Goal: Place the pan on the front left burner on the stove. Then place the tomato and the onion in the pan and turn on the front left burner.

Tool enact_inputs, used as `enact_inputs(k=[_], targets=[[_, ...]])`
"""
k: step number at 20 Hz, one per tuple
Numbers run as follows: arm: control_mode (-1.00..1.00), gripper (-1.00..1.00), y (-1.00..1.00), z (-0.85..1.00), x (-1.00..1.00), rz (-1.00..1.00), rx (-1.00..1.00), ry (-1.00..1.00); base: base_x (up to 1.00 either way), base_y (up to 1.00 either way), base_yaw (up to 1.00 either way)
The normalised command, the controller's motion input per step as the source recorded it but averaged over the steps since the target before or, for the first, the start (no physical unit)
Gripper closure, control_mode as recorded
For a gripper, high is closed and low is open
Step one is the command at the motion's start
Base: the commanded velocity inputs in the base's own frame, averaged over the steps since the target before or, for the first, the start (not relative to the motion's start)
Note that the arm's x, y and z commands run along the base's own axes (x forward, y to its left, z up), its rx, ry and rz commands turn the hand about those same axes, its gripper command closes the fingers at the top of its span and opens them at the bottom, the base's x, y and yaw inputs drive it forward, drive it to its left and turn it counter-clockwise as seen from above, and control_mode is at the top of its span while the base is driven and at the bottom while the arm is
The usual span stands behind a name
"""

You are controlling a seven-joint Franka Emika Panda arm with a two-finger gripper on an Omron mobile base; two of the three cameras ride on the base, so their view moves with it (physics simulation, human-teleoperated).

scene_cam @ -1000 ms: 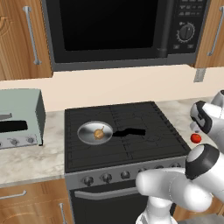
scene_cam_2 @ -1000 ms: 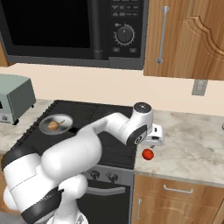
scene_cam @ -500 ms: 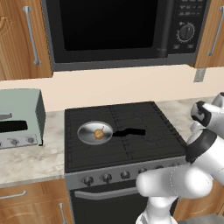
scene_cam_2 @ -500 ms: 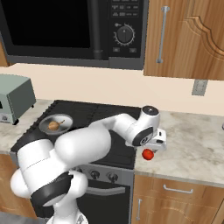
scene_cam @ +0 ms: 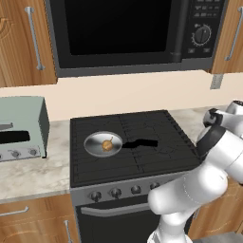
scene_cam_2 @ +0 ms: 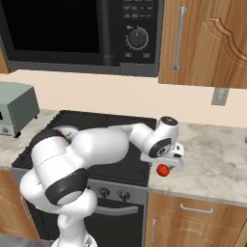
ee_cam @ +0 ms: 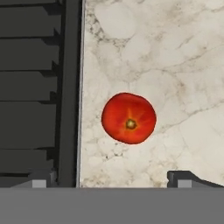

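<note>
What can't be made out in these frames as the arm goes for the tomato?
- Pan: in the right base view the arm's white body covers most of it.
- Tomato: in the right base view the gripper overlaps its top, so contact is unclear there; the hand view shows it lying free on the counter.
- Stove knobs: too small to read their settings.

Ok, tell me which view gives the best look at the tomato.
The hand view: the tomato lies whole and large on the marble counter beside the stove edge, ahead of the open gripper. The right base view shows it as a small red ball below the hand.
</note>
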Motion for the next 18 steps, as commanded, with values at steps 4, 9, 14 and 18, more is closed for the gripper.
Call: enact_inputs(k=[4, 9, 14, 18], targets=[[-1.00, -1.00, -0.09, -0.21, 0.11, 0.00, 0.00, 0.05, 0.00, 0.00, 0.00], [-1.00, -1.00, -0.08, -0.21, 0.17, 0.00, 0.03, 0.04, 0.00, 0.00, 0.00], [-1.00, -1.00, -0.08, -0.18, 0.11, 0.00, 0.02, 0.03, 0.00, 0.00, 0.00], [-1.00, -1.00, -0.07, -0.18, 0.12, 0.00, 0.03, 0.02, 0.00, 0.00, 0.00]])
